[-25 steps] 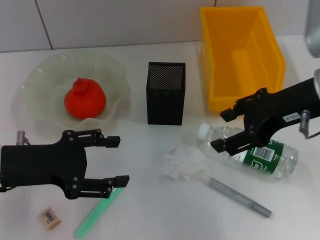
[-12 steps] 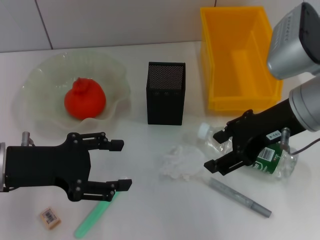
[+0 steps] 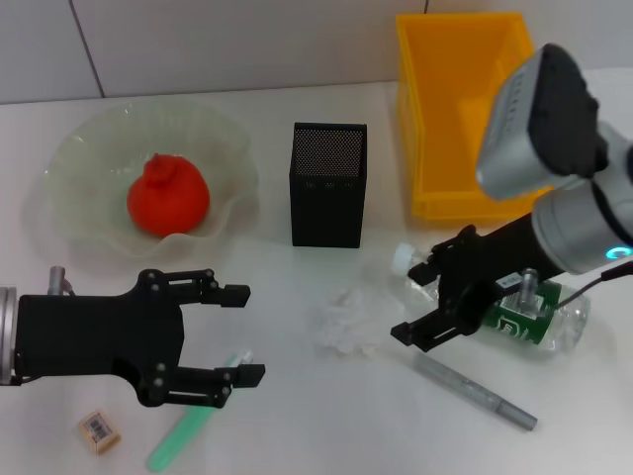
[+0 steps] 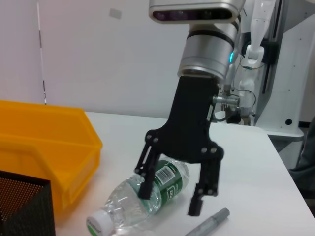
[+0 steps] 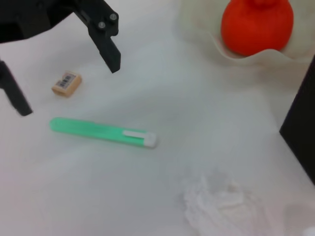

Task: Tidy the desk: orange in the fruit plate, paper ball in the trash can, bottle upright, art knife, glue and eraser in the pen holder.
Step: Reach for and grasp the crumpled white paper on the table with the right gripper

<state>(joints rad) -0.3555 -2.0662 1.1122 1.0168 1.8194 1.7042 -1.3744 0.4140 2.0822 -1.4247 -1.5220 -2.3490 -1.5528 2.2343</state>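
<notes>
Bottle (image 3: pixel 504 309) seemingly below right gripper (image 3: pixel 425 299) fingers

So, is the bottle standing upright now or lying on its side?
Lying on its side. The bottle rests flat on the table, cap toward the pen holder; the open right gripper is above it.

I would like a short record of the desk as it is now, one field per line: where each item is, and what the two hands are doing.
orange: in the fruit plate
paper ball: on the desk, beside the bottle
bottle: lying on its side, cap toward the pen holder
trash can: nothing visible inside
eraser: on the desk, near edge
green stick: flat on the desk, under the left hand
grey pen: flat on the desk
left hand: open, above the desk
right hand: open, above the bottle near its neck
</notes>
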